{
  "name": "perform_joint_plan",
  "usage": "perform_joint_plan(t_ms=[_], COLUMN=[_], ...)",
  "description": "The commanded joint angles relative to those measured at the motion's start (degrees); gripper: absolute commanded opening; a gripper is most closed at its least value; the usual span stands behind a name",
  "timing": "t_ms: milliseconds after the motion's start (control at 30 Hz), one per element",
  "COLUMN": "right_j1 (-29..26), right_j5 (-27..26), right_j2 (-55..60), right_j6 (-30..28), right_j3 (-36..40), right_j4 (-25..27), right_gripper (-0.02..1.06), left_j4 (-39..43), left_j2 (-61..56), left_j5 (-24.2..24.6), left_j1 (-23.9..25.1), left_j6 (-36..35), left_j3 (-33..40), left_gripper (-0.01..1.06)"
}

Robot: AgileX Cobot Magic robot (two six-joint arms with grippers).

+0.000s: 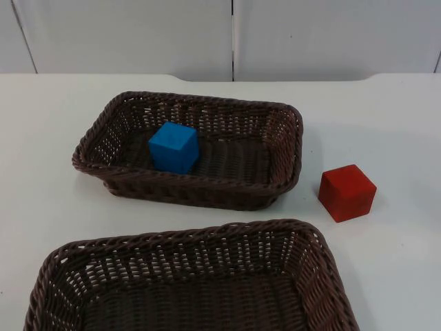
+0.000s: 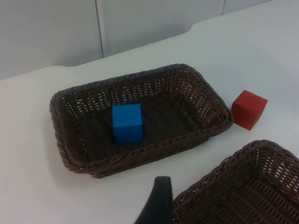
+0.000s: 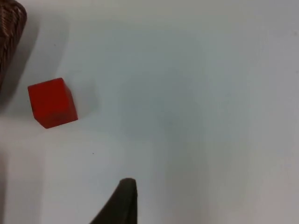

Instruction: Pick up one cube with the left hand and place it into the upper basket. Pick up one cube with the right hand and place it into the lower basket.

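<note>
We log two dark woven baskets on the white worktop (image 1: pixel 62 110). Upper basket (image 1: pixel 289 138) sits toward the far edge by the grey partition wall (image 1: pixel 138 34); lower basket (image 1: pixel 324 269) sits at the near edge, just apart from the upper one.

Blue cube (image 1: pixel 173 147) lies inside the upper basket, in its left half, resting on the basket floor, upright. Left wrist view confirms: blue cube (image 2: pixel 127 123) w/in upper basket (image 2: pixel 60 130), close to the near wall.

Red cube (image 1: pixel 347 192) stands on the bare worktop, just beside the upper basket's right end, not touching it, toward the worktop's right edge. Lower basket holds no cube that we can see.

Left gripper: one black fingertip (image 2: pixel 156 205) seen in left wrist view, above the worktop between the two baskets; jaws' state we cannot tell.

Right gripper: one black fingertip (image 3: pixel 119 203) in right wrist view, over bare worktop, well apart from the red cube (image 3: pixel 51 102); jaws' state likewise we cannot tell. Nothing visibly held by either.
</note>
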Motion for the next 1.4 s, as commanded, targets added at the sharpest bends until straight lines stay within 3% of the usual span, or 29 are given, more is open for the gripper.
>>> perform_joint_plan(t_ms=[0, 333, 533, 1000, 1067, 1167, 1333, 1367], right_j1=[-0.06, -0.06, 4.30, 21.43, 23.73, 25.96, 27.92, 27.92], right_j5=[-1.02, -2.98, -3.73, -12.99, -14.61, -15.96, -19.91, -19.91], right_j2=[3.39, 18.00, 24.62, 37.47, 39.55, 41.47, 45.58, 45.58], right_j6=[-0.43, -11.26, -13.53, -13.62, -13.02, -10.30, 5.03, 5.03], right_j3=[-1.50, -8.12, -9.91, -10.18, -10.18, -10.18, -10.18, -10.18], right_j4=[0.79, 13.35, 14.54, 11.12, 8.76, 4.88, -5.75, -5.75], right_gripper=[1.05, 1.05, 1.05, 1.05, 1.05, 1.05, 1.05, 1.05], left_j4=[-0.06, -0.06, -0.06, -0.06, 0.04, 0.04, 0.15, 0.15], left_j2=[-0.22, -0.22, -0.22, -0.22, -0.22, -0.22, -0.22, -0.22], left_j5=[-0.48, -0.72, -0.84, -0.84, -0.84, -0.84, -0.84, -0.84], left_j1=[-0.40, -0.40, -0.40, -0.40, -0.40, -0.40, -0.40, -0.40], left_j6=[-0.42, -0.42, -0.42, -0.42, -0.42, -0.42, -0.42, -0.42], left_j3=[0.04, 0.04, 0.04, 0.04, 0.04, 0.04, 0.04, 0.04], left_gripper=[0.77, 0.77, 0.77, 0.77, 0.77, 0.77, 0.77, 0.77])
